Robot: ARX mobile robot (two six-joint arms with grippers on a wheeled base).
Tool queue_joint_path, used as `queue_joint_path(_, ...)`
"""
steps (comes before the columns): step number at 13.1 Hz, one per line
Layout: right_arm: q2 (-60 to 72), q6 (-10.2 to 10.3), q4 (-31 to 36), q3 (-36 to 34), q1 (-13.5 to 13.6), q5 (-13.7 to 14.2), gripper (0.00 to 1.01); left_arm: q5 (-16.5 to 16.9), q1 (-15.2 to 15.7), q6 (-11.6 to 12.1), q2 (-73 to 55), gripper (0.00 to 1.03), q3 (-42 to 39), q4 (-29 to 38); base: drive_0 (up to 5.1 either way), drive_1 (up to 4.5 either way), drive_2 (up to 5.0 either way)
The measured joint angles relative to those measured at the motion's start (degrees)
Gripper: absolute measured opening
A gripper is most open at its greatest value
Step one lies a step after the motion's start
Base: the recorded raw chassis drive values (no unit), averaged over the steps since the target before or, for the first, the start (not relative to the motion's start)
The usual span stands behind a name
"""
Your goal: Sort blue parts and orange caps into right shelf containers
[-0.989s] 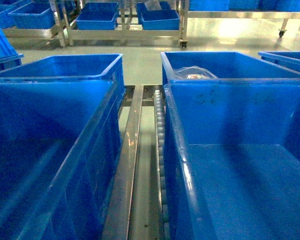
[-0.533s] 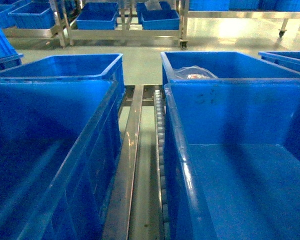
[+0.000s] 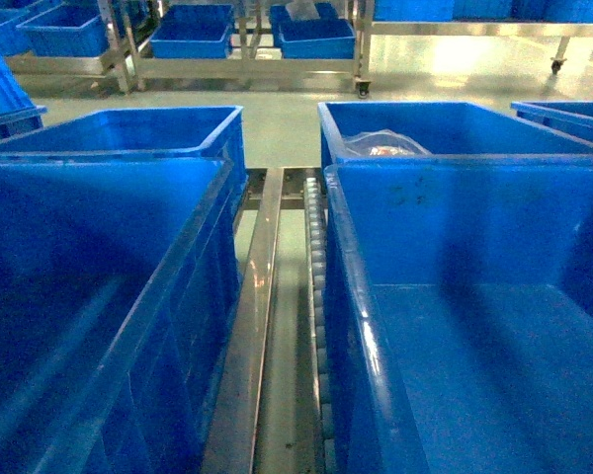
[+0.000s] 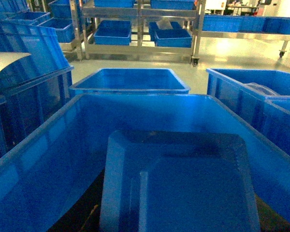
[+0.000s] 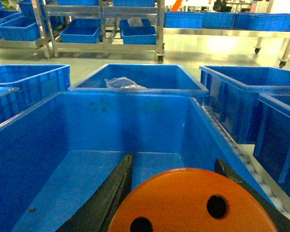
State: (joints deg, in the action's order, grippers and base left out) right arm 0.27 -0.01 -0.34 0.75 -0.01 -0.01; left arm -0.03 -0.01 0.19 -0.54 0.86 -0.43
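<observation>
Across the last second the head view is unchanged: the same large bright-blue plastic crates either side of the steel roller rail (image 3: 262, 326), and neither arm comes into that view. In my judgement, then, no drop has happened in that time, and the robot is poised rather than moving.

The landmark is the near right crate, a big smooth-walled blue plastic container with a thickened rim (image 5: 38, 113). The right wrist view shows the right hand (image 5: 176, 186) above the open top of this crate, its two dark fingers (image 5: 113, 191) spread either side of a small orange plastic cap (image 5: 193, 205), a cylinder whose flat end face with two small holes fills the bottom of the picture. The fingers appear closed against its sides, holding it. Inside the crate, under the cap, the floor shows only a small dark speck.

Beyond this crate's far wall sits a second blue crate holding a crumpled clear plastic bag (image 5: 122, 83).

The left hand's camera looks onto a blue moulded plastic piece, possibly a lid, (image 4: 179, 188) which the hand is most likely closed on and holding.

The cap looks ready for release into the landmark crate, with sorting still to go.
</observation>
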Motion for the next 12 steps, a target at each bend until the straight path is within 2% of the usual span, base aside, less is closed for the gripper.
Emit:
queue_joint_path(10,0.0,0.0,0.0,0.0,0.0,0.0,0.44,0.0,0.0,0.0,0.0,0.44,0.0,0.0,0.0,0.00,0.0)
queue_joint_path(12,1.4,0.9,-1.2,0.0,6.3,11.0,0.44,-14.8,-7.0,0.2,-0.2,0.44,0.0,5.0,0.0,0.00,0.0)
